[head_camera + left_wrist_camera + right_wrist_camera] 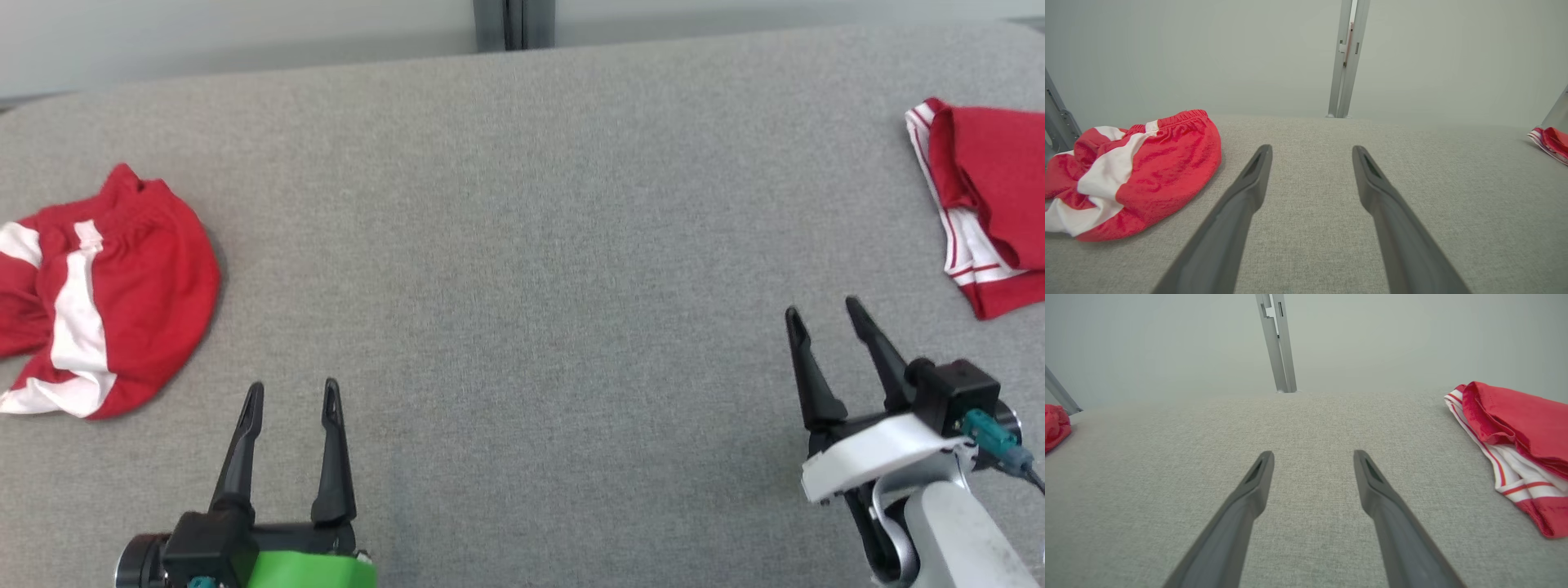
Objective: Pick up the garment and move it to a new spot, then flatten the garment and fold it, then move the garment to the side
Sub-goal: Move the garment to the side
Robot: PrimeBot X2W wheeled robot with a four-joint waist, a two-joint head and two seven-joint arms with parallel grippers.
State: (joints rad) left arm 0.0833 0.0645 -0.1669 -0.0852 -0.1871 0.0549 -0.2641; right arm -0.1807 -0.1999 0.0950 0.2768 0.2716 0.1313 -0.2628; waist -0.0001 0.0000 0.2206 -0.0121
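One crumpled garment (1147,179), elastic waistband (1184,116) close-up

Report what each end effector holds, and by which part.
Nothing. The left end effector and right end effector are both open and empty; the crumpled garment and folded garment lie apart.

The left gripper (293,384) has two long, tapered black fingers (335,465) on a bright green base (306,569). The right gripper (820,305) carries a white bracket (878,453), a black box (959,396) and a teal plug (984,433) ahead of a pale grey forearm (955,531).
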